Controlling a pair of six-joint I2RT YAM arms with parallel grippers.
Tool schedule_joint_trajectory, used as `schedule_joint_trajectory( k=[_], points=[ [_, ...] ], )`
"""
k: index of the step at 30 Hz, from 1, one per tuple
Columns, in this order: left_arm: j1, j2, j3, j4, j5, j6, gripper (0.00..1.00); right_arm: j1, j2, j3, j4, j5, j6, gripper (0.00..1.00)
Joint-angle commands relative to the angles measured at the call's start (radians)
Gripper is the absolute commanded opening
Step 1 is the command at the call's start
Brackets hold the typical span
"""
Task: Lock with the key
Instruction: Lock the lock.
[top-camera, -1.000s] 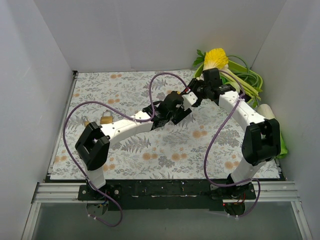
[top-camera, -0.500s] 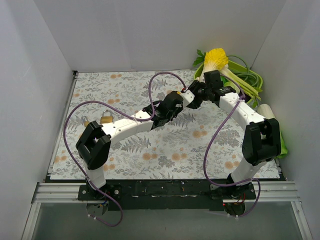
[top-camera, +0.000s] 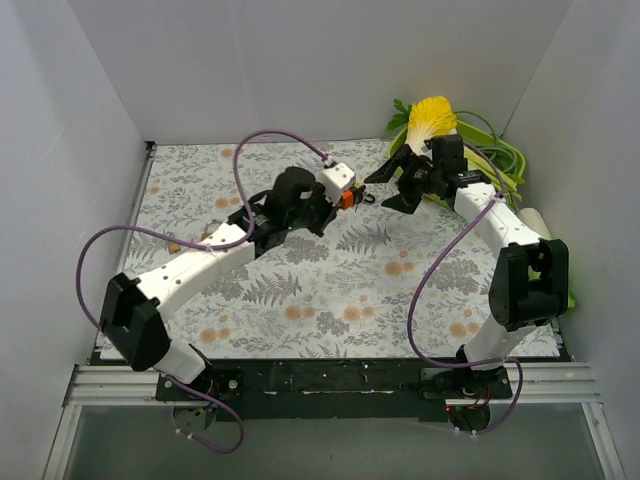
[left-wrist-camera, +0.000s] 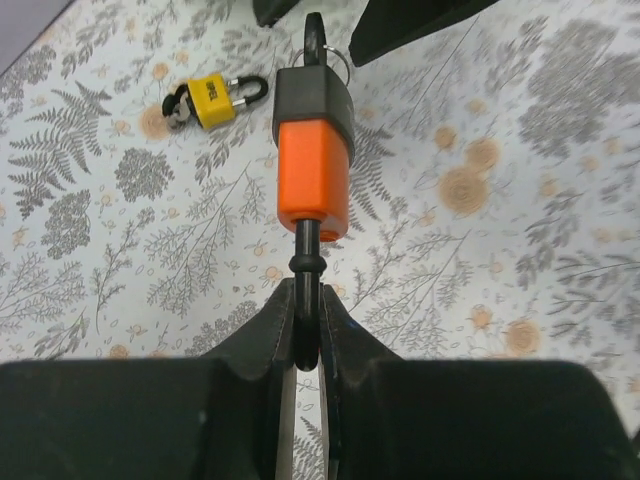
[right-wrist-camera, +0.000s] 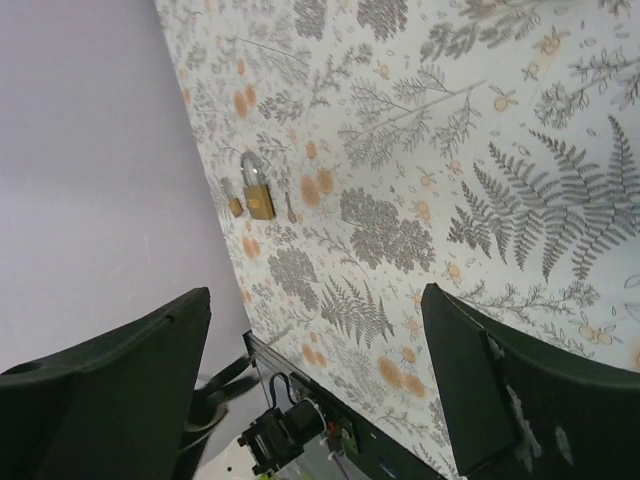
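One orange padlock: held up off the worktop, with the key seated in its right end.
Progress: the key is in; whether it is turned or the shackle is shut cannot be told, so the locking turn is probably left.
Left pincer: clamped on the padlock's shackle, with the body just beyond its tips.
Right pincer: fingers apart, just right of the padlock, holding nothing.
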Motion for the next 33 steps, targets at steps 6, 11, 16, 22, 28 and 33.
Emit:
schedule_joint_trajectory(
  k=[6,11,16,22,28,33],
  points=[
    [0.336,-0.21,0.011,0.02,0.742,-0.162,0.0,-0.076,-0.096,0.114,0.1,-0.305,-0.456,0.95],
    [0.407,-0.211,0.073,-0.144,0.957,0.0,0.0,-0.078,-0.204,0.108,0.082,-0.416,-0.811,0.98],
    [0.41,-0.229,0.089,-0.261,1.066,0.146,0.0,-0.079,-0.293,0.123,-0.331,-0.518,-1.501,0.98],
    [0.409,-0.203,0.098,-0.347,1.149,0.226,0.0,0.026,-0.282,0.246,-0.693,-0.529,-1.927,0.97],
    [0.34,-0.197,0.101,-0.393,1.115,0.295,0.0,0.222,-0.348,0.206,-0.589,-0.415,-1.909,0.97],
    [0.257,-0.194,0.099,-0.407,1.048,0.323,0.0,0.307,-0.311,0.247,-0.575,-0.435,-1.813,0.96]
  ],
)
